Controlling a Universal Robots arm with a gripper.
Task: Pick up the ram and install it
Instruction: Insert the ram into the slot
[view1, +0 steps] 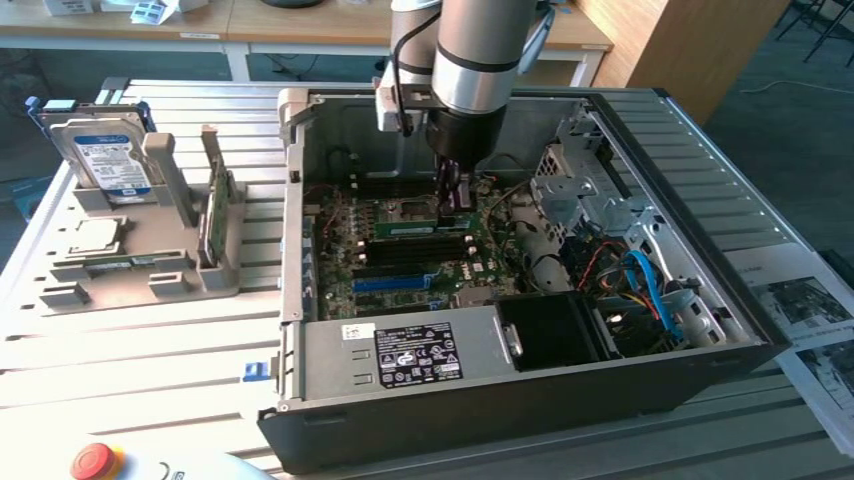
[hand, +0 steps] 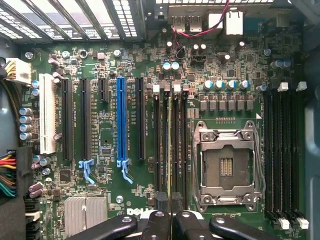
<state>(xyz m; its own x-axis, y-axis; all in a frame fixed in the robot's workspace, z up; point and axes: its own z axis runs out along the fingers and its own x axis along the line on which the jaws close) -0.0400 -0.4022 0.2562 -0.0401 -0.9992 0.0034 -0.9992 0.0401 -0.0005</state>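
In the exterior view my gripper reaches down into the open computer case. It is shut on the ram, a thin green stick held level just above the motherboard's memory slots. In the wrist view the ram shows edge-on as a narrow strip. It runs away from my black fingertips along the dark slots beside the processor socket. My gripper stands over those slots, and white clips mark their far ends. Whether the stick is seated in a slot I cannot tell.
A grey fixture at the exterior view's left holds a silver hard drive with a blue label, an upright green board and a processor chip. The case holds a power supply and blue cables. A red stop button sits in front.
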